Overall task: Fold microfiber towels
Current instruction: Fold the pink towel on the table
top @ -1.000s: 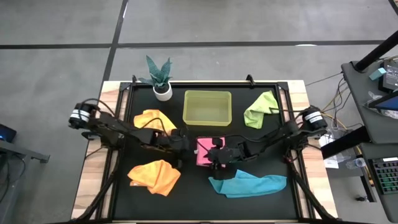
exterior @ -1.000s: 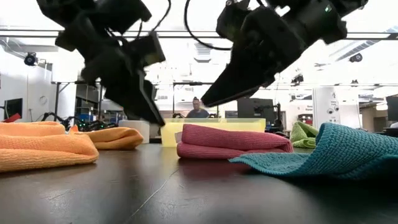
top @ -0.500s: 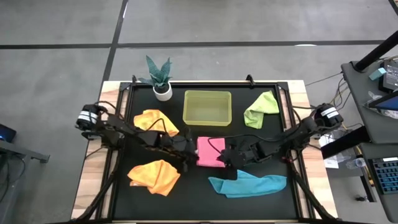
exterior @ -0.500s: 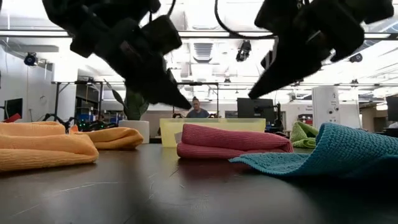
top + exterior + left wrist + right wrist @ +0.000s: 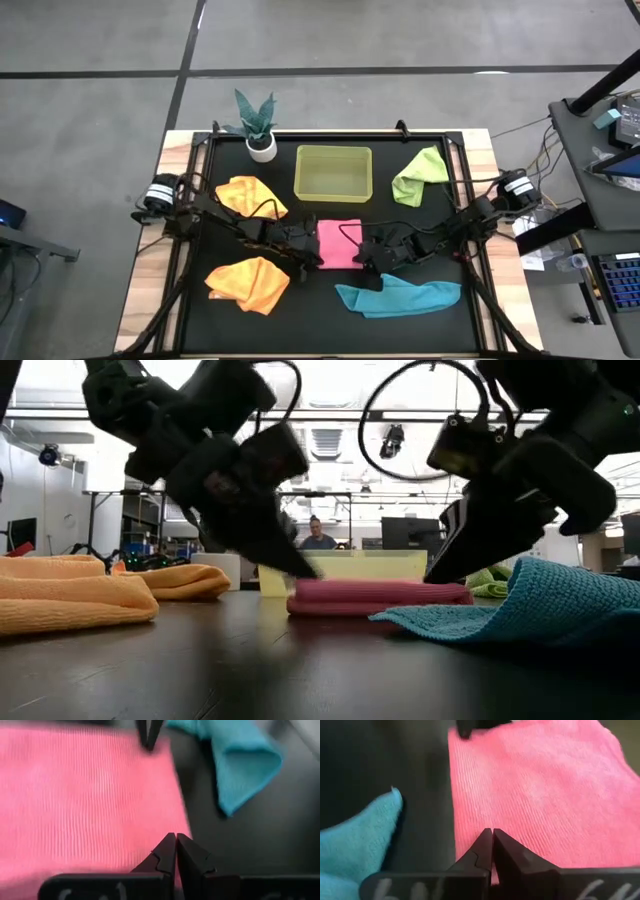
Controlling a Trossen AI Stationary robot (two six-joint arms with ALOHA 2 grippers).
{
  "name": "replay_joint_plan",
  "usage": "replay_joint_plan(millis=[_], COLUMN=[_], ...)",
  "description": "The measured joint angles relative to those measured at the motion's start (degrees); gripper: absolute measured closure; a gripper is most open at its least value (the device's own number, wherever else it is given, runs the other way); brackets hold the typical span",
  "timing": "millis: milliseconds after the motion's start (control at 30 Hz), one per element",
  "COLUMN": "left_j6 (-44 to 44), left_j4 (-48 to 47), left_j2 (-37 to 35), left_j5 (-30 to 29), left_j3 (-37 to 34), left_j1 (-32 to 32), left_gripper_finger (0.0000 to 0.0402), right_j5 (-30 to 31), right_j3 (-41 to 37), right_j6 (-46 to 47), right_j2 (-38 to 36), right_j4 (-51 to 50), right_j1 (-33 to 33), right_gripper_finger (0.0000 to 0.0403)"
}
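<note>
Grey concrete floor [image 5: 330, 35] is stretching around the wooden worktop [image 5: 150, 270], dark seams crossing it. A grey desk [image 5: 600, 140] is standing at the right (cables trailing off it). Behind, ceiling lights [image 5: 330, 440] are glowing, and a person [image 5: 318, 535] is sitting by a monitor [image 5: 405, 532].

A folded towel [image 5: 340, 243] lies mid-table between both grippers, a bin [image 5: 333, 173] behind it.

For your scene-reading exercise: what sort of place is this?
Probably a robotics lab or workshop: an equipment rack and monitor stand behind the table, and a cabled bench sits beside it.
</note>
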Motion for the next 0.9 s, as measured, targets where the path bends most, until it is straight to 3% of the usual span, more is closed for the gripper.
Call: replay_joint_plan(millis=[533, 900], left_j6=[-1.4, -1.5], left_j4=[-5.2, -6.1], left_j2=[0.0, -1.5], left_j5=[0.0, -0.2], left_j3=[-0.4, 0.3], left_j1=[0.2, 1.7], left_gripper_finger=[0.0401, 0.0402], right_j5=[-1.4, -1.4], right_j3=[-2.7, -2.3], right_j6=[2.0, 0.7], right_j2=[0.1, -3.7], right_j4=[-0.2, -0.8], right_j1=[0.0, 0.0], right_gripper_finger=[0.0394, 0.0394])
